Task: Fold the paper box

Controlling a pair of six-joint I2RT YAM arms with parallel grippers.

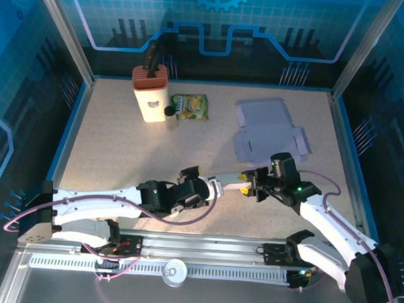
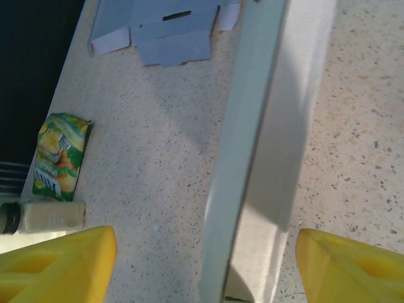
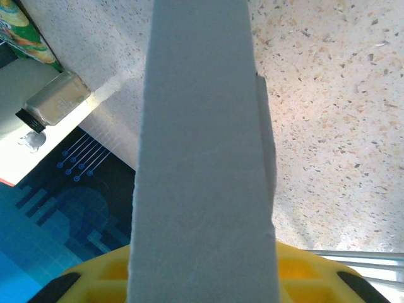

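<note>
Your left arm lies low across the near part of the table point(image 1: 119, 160), reaching from its base at the near-left corner toward the middle. Its left claw point(image 1: 212, 185) points right, at the right arm. Your right arm comes in from the near-right corner, bent at the elbow. Its right claw point(image 1: 249, 187) points left, so the two claws face each other close together.

The paper box point(image 1: 229, 183) hangs between them as a narrow white strip, above the table near its middle front.

From the left wrist you see the left claw point(image 2: 205, 265) spread wide. Its yellow fingers point(image 2: 60, 265) sit at the two bottom corners of that view. The paper box point(image 2: 265, 145) runs up between them with clear table on either side, so this claw has hold of nothing.

From the right wrist, the paper box point(image 3: 202, 158) rises straight out of the yellow right claw point(image 3: 202, 281), which is closed in around its near end and holds it.

A second flat box blank point(image 1: 268, 131) lies unfolded on the table beyond the claws, toward the far right. It also appears at the top of the left wrist view point(image 2: 164, 31).

At the far left stands a white block with a red top point(image 1: 150, 97). A small bottle point(image 1: 170, 115) lies just beside it, and a green and yellow snack bag point(image 1: 190, 106) lies next to that. You can see print on the snack bag point(image 2: 57, 158), but it is too blurred to read. The bottle point(image 2: 47, 216) shows no readable label.
</note>
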